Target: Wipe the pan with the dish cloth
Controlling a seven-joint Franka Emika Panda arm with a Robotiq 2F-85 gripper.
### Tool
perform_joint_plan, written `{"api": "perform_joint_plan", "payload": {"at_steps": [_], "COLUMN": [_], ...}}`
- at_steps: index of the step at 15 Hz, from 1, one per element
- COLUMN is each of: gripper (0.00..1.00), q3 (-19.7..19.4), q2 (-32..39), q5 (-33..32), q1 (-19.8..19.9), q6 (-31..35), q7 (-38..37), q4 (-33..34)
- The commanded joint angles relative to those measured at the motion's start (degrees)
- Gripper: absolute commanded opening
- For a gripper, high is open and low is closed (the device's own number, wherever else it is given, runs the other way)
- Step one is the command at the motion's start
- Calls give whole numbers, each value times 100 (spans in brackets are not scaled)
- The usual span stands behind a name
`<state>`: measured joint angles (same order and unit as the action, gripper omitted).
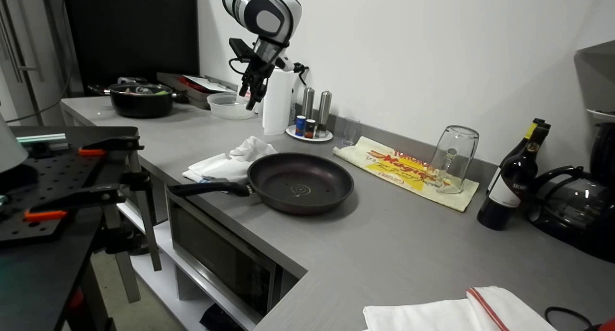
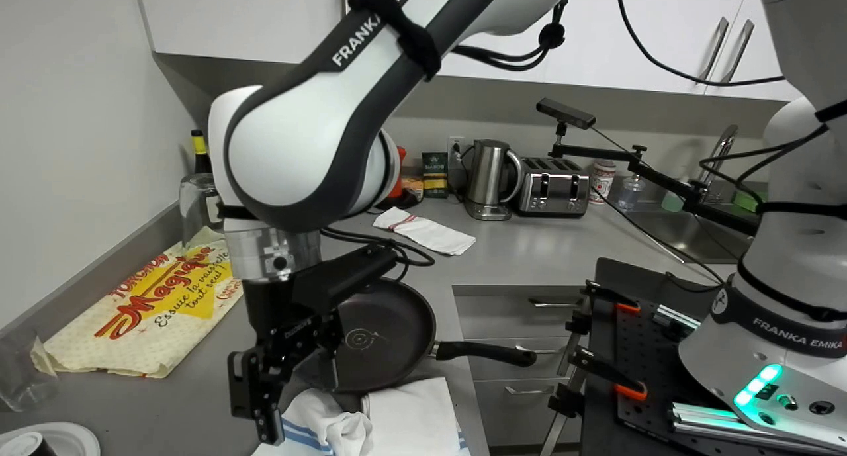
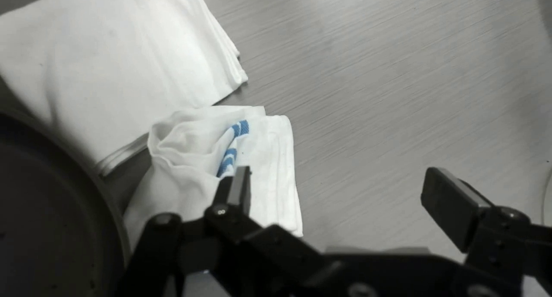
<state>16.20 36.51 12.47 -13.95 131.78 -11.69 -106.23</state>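
Gripper (image 3: 336, 180) hanging in the air above the tabletop (image 1: 408, 254), jaws wide apart; in the wrist view tabletop and the edge of the crumpled cloth (image 3: 189, 163) show through the gap between them; pan (image 1: 288, 177) on the tabletop, base down, handle reaching out past the edge; crumpled cloth, white with blue stripes, just beside the pan, a clear space between it and the gripper in an exterior view; folded white cloth (image 3: 112, 68) lying flat next to both; cannot tell whether it touches the pan's rim, nor whether the two cloths are one piece; yellow printed towel (image 1: 384, 165) spread near the white wall (image 1: 408, 71), clear glass jug (image 1: 454, 153) standing on it; dark bottles (image 1: 521, 170) and coffee maker (image 1: 576, 201) past its end; toward the opposite end, a white plate (image 1: 289, 131) bearing two tall steel cylinders (image 1: 325, 107) and small containers (image 1: 300, 125); paper towel roll (image 1: 277, 105) just beside the plate, plastic tub (image 1: 228, 110) and black pot (image 1: 141, 105) farther along; a red-striped cloth (image 1: 432, 316) lies on the tabletop well apart from the pan in both exterior views; kettle (image 2: 486, 178) and toaster (image 2: 552, 191) stand side by side near it in an exterior view; robot base (image 2: 761, 343) shows in that same view, status light (image 2: 757, 384) glowing green.
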Motion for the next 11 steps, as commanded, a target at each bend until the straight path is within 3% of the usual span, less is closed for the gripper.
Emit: {"api": "perform_joint_plan", "payload": {"at_steps": [1, 6, 9, 10, 11], "gripper": [100, 100, 100, 100, 100], "q3": [-98, -376, -549, -527, -560], "q2": [-813, -1989, -2753, -2097, -2318], "q5": [76, 85, 55, -4, -7], "q1": [104, 315, 422, 331, 370], "q6": [-426, -1127, -1157, -1086, -1107], "q7": [261, 152, 60, 86, 83], "q4": [-538, -1368, -1878, -1363, -1510]}}
